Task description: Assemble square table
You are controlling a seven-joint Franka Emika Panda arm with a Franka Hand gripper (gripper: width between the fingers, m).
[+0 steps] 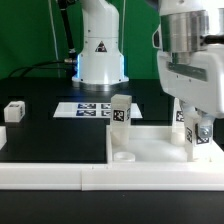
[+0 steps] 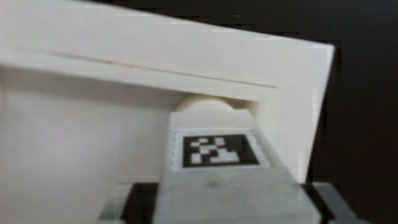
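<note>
The white square slab point(image 1: 150, 143) lies flat at the exterior view's right. One tagged white leg point(image 1: 121, 112) stands upright at its far left corner. A round socket point(image 1: 124, 155) shows open at the near left corner. My gripper point(image 1: 196, 128) is over the slab's right side, shut on a second tagged leg point(image 1: 197, 140) held upright with its lower end at the slab. In the wrist view this leg point(image 2: 221, 150) sits between my fingers point(image 2: 134, 205), its far end at a corner of the slab point(image 2: 89, 110). A third leg point(image 1: 14, 111) stands at the slab's far right corner, and a fourth lies loose at the far left.
The marker board point(image 1: 82, 109) lies behind the slab, in front of the robot base point(image 1: 100, 55). A long white border rail point(image 1: 50, 176) runs along the front edge and up the left side. Black table point(image 1: 55, 135) lies between the loose leg and the slab.
</note>
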